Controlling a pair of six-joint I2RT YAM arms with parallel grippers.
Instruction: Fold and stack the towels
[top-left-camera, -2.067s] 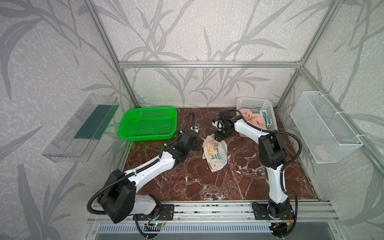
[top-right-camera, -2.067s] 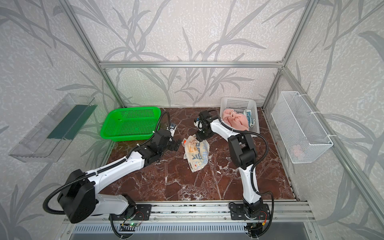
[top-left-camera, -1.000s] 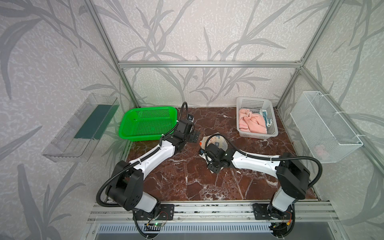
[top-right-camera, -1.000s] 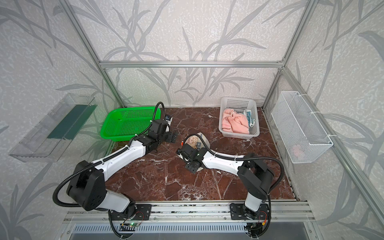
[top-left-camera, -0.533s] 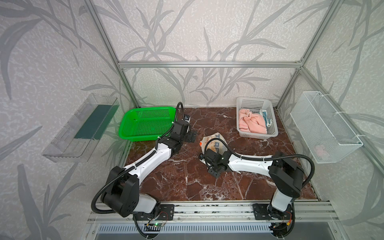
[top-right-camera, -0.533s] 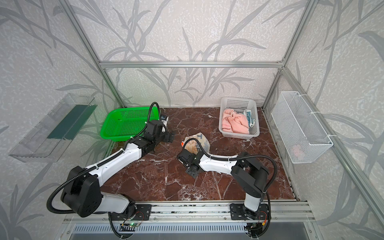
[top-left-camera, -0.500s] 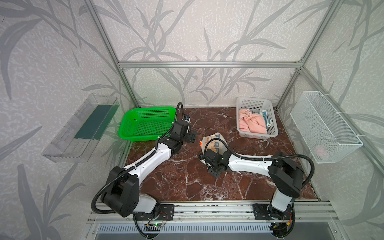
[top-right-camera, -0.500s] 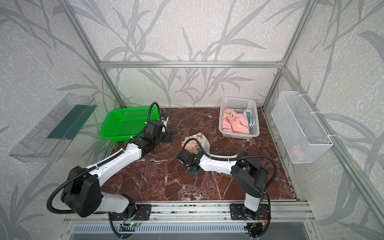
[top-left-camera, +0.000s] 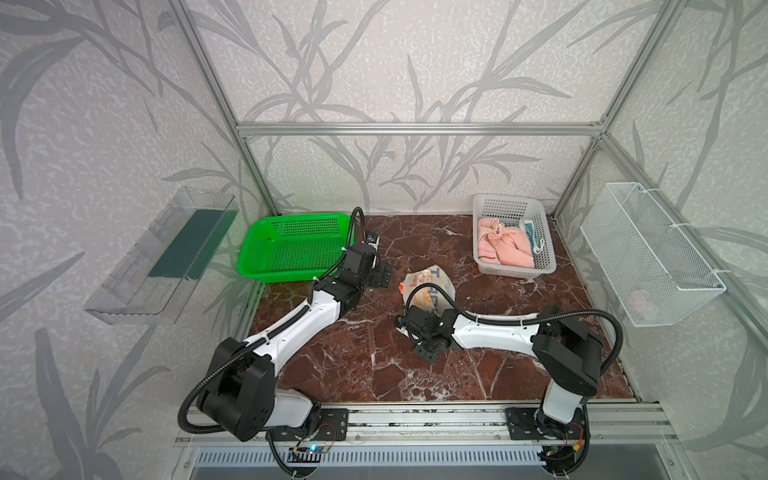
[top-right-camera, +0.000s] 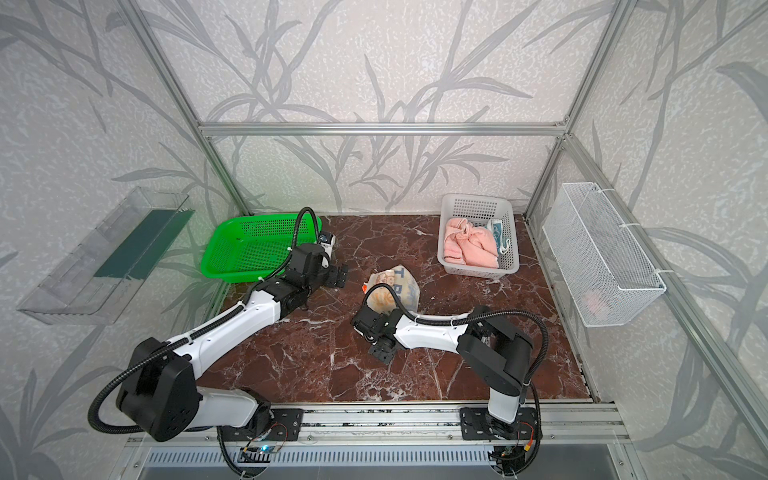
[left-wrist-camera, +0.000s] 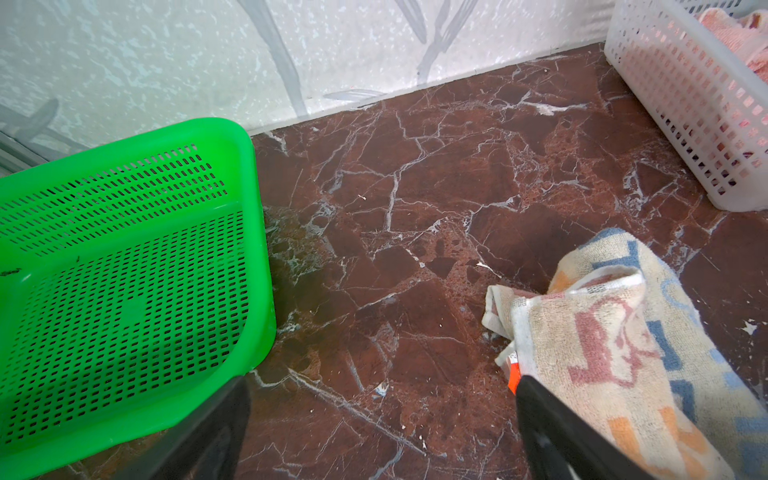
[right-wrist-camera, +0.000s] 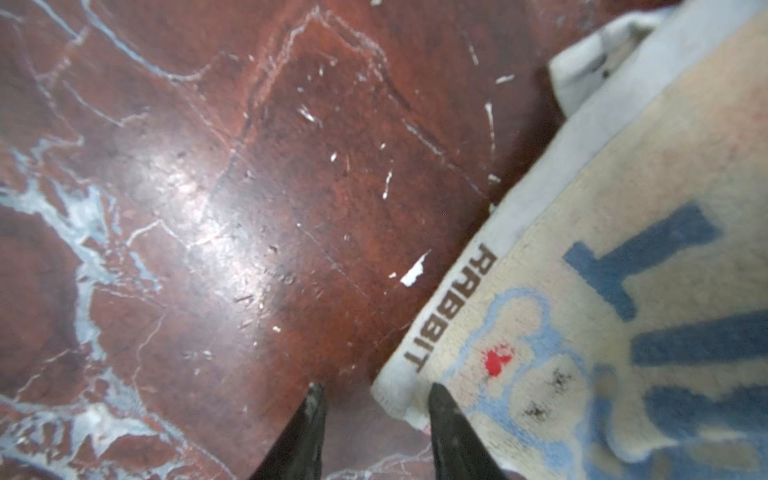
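Cream towel (top-left-camera: 432, 282) with blue and orange letters lies crumpled near the middle of the marble table (top-left-camera: 374, 374) in both top views. Right gripper (right-wrist-camera: 376, 399) sits low at the towel's 6 o'clock edge, its jaws partly open and astride a hemmed corner marked RABBIT, with one fingertip (right-wrist-camera: 444, 411) over the cloth and its partner over bare marble, nothing pinched between them. Left gripper (left-wrist-camera: 380, 419) hovers at the towel's 9 o'clock side, jaws spread wide and empty. Green basket (top-left-camera: 291, 249) stands at 10 o'clock from the cream towel. White basket (top-left-camera: 515, 272), at 2 o'clock, holds the pink towel (top-left-camera: 503, 249) bunched up, with the teal towel (top-left-camera: 532, 237) wedged against its 3 o'clock wall.
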